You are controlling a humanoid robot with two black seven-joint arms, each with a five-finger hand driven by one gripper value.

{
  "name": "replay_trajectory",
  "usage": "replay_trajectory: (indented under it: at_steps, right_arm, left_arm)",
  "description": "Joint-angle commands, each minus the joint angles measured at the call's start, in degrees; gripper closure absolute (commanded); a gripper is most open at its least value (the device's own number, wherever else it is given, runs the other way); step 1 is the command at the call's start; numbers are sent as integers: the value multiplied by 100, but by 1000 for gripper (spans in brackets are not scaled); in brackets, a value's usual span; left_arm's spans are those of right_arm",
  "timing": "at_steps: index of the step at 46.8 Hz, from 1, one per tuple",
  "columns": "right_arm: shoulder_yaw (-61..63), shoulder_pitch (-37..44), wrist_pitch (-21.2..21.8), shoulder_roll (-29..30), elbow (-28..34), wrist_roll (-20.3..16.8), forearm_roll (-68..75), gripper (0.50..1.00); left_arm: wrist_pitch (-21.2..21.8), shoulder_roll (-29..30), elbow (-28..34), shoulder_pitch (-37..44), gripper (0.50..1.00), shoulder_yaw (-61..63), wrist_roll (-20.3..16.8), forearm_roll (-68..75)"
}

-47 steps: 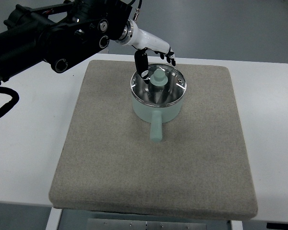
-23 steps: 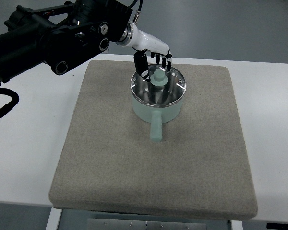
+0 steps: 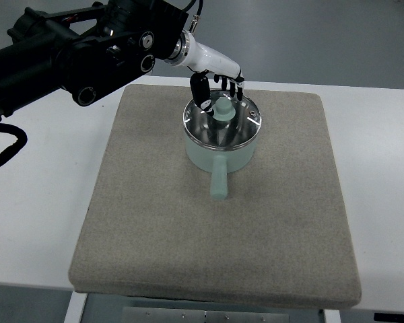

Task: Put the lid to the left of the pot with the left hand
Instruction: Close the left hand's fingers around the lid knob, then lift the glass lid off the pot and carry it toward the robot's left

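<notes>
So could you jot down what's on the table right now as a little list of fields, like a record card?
pot: pale green, on the mat, handle pointing toward the camera
lid: glass, on the pot, green knob on top
mat: grey-beige felt, on a white table
left hand: over the lid's far edge, fingers around the knob, grasp unclear
right hand: not visible
lid moved: not yet

I log one left arm (image 3: 74, 50): bulky black housings, round silver bolt caps, black cable, white forearm shell, black-fingered left hand (image 3: 219, 84).
</notes>
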Motion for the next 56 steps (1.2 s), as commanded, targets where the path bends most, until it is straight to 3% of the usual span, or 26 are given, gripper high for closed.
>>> replay_trajectory:
  at_steps: [1, 4, 8, 19, 25, 30, 35, 56]
  right_arm:
    - [5, 0, 0, 0, 7, 0, 0, 576]
    - [5, 0, 0, 0, 7, 0, 0, 576]
    - [-4, 0, 0, 0, -2, 0, 0, 576]
    - [-4, 0, 0, 0, 7, 0, 0, 576]
    - [-4, 0, 0, 0, 7, 0, 0, 576]
    - [-4, 0, 0, 0, 7, 0, 0, 576]
    - [-4, 0, 0, 0, 7, 0, 0, 576]
    - [-4, 0, 0, 0, -2, 0, 0, 576]
  left_arm:
    - [0, 0, -18, 6, 720, 8, -1, 0]
    - [0, 0, -18, 6, 724, 8, -1, 0]
    - [-9, 9, -27, 6, 786, 8, -1, 0]
    - [-18, 17, -18, 14, 868, 17, -1, 18]
    - [-18, 26, -27, 14, 872, 17, -1, 44]
    - [-18, 26, -27, 15, 911, 17, -1, 44]
    - [-18, 26, -27, 15, 996, 17, -1, 53]
    - [-9, 35, -9, -64, 1000, 8, 8, 237]
